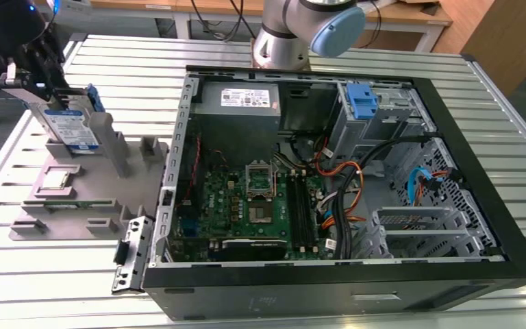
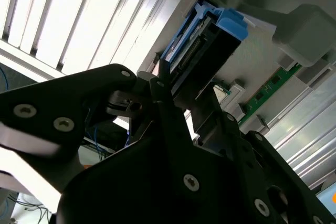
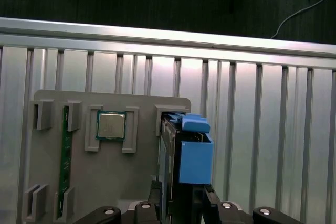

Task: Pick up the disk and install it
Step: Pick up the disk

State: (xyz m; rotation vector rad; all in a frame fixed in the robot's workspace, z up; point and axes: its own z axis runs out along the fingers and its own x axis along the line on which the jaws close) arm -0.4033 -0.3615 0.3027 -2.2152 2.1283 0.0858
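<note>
The disk [image 1: 69, 125] is a silver drive with a white-and-blue label and blue rails. It stands on edge at the back of the grey holder plate [image 1: 90, 209], at the exterior view's left. My black gripper [image 1: 60, 101] comes down on it from above, and its two fingers press the drive's flat sides. In the first wrist view the disk's blue handle end [image 3: 192, 153] rises between the gripper [image 3: 181, 199] fingers. In the second wrist view the disk [image 2: 207, 38] runs out from between the gripper [image 2: 188, 97] fingers toward the plate.
The open computer case [image 1: 482, 171] lies on the slatted table at the exterior view's right. A blue bracket [image 1: 361, 101] sits in its drive bay beside the grey power supply [image 1: 238, 99]. The holder plate [image 3: 139, 179] also carries a processor chip [image 3: 111, 125] and a green memory stick [image 3: 65, 156].
</note>
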